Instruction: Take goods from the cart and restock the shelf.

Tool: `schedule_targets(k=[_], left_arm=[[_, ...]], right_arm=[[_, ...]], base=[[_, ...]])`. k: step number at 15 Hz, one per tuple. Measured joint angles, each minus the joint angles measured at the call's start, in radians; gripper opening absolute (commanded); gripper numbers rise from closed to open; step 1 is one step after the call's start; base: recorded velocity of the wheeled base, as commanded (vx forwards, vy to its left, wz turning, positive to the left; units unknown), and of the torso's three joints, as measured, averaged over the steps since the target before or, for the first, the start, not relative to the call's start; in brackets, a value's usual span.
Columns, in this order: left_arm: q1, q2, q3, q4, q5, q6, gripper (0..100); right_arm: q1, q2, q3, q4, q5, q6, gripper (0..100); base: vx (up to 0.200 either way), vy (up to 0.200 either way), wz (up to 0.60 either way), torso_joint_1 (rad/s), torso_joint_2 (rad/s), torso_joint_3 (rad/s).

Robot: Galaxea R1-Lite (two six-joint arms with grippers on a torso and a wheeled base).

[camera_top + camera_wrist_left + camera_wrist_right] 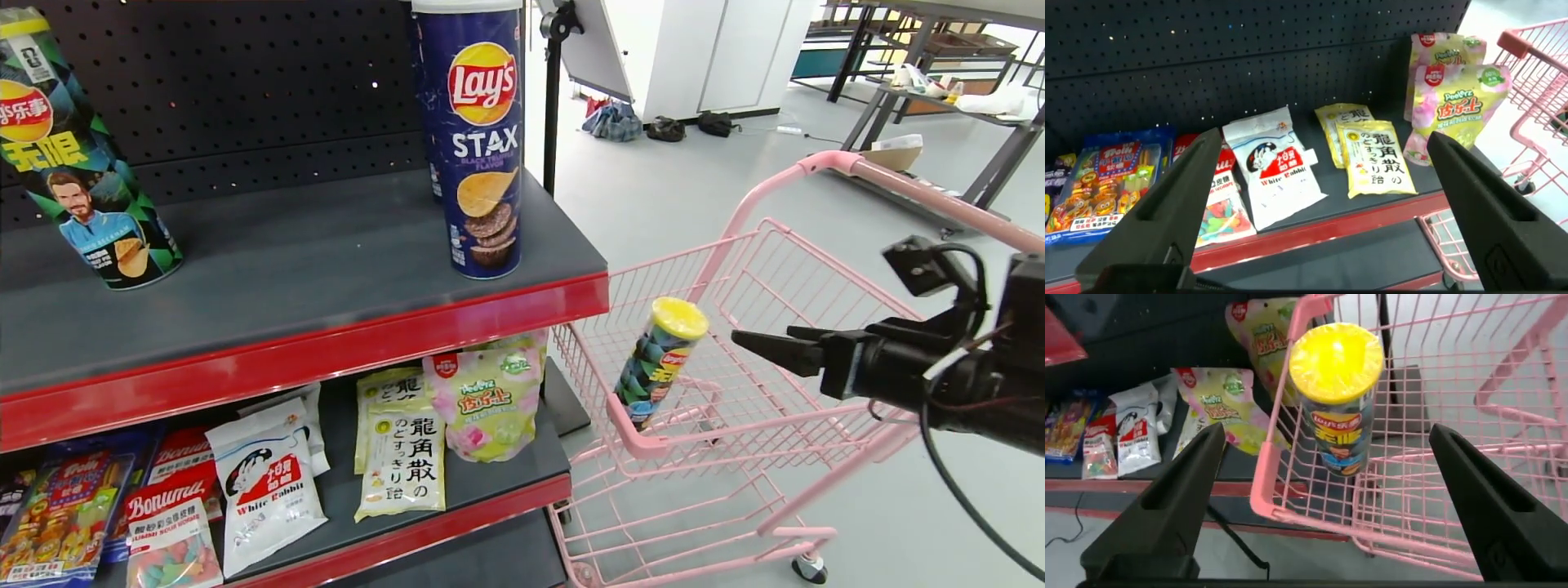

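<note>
A chip can with a yellow lid (660,359) (1337,400) leans in the front corner of the pink cart (759,269) (1290,506). My right gripper (755,347) (1323,498) is open, level with the can and a short way to its right, fingers pointing at it. The upper grey shelf (310,269) holds a blue chip can (482,139) and a green chip can (77,163). My left gripper (1319,204) is open in front of the lower shelf (1355,212), with nothing between its fingers.
The lower shelf carries snack bags: a white candy bag (265,482) (1274,167), yellow lozenge bags (404,457) (1376,155), pink-green pouches (490,400) (1454,110). A stand pole (553,90) rises behind the shelf end. Tables (939,90) stand beyond the cart.
</note>
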Motion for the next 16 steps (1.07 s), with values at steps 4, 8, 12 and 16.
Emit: schedule_targets(k=[4, 8, 12, 16], left_arm=[[0.000, 0.000, 0.000, 0.000, 0.000, 0.000, 100], [0.001, 0.000, 0.000, 0.000, 0.000, -0.001, 100], [0.000, 0.000, 0.000, 0.000, 0.000, 0.000, 100], [0.000, 0.000, 0.000, 0.000, 0.000, -0.001, 100]], right_arm=[[0.031, 0.237, -0.023, -0.173, -0.005, 0.000, 100], [0.035, 0.350, -0.070, -0.184, -0.007, -0.004, 100], [0.055, 0.424, -0.116, -0.188, -0.009, -0.006, 100], [0.086, 0.508, -0.164, -0.270, -0.029, -0.004, 100]], base=[[0.000, 0.000, 0.00, 0.000, 0.00, 0.000], [0.000, 0.000, 0.00, 0.000, 0.00, 0.000], [0.000, 0.000, 0.00, 0.000, 0.00, 0.000], [0.000, 0.000, 0.00, 0.000, 0.00, 0.000]])
